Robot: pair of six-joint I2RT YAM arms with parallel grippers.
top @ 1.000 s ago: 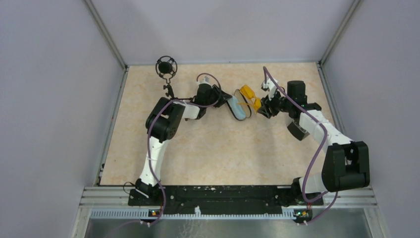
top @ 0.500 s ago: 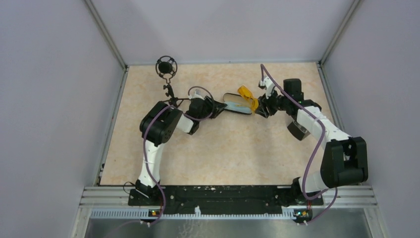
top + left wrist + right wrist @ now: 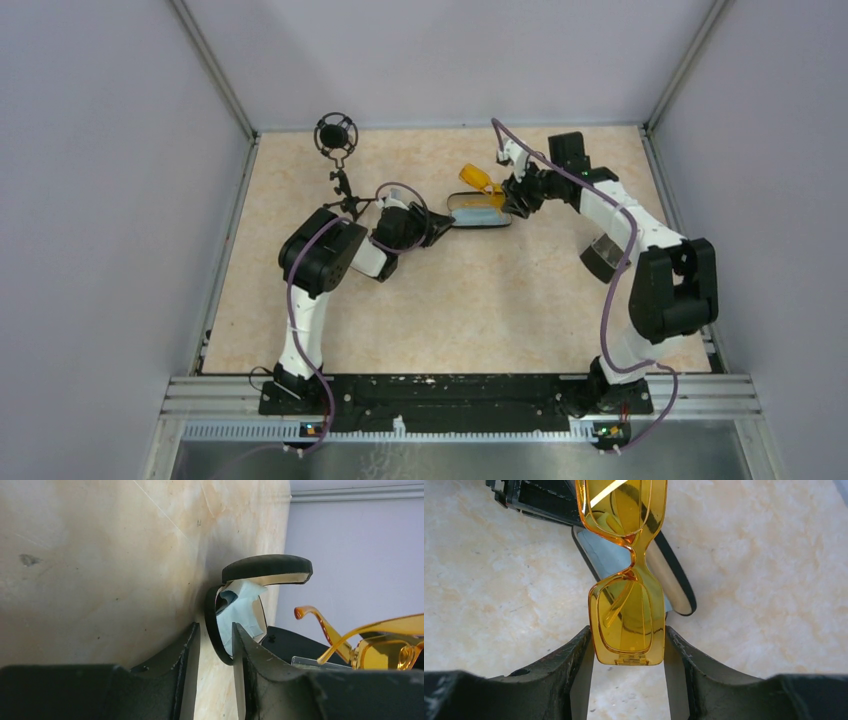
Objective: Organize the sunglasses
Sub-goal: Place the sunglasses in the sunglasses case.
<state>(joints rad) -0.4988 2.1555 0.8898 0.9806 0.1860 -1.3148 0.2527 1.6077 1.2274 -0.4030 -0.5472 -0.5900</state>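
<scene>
Right wrist view: the right end effector grasps the sunglasses by one lens, above the open black case. The left end effector is partly open at the case's end. Judging by this, the insertion step is underway; next, lower them lengthwise onto the blue cloth.

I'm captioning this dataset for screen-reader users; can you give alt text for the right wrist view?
The right gripper pinches one lens of orange sunglasses, held over an open black glasses case with a light blue cloth inside, on a beige marbled table.
</scene>
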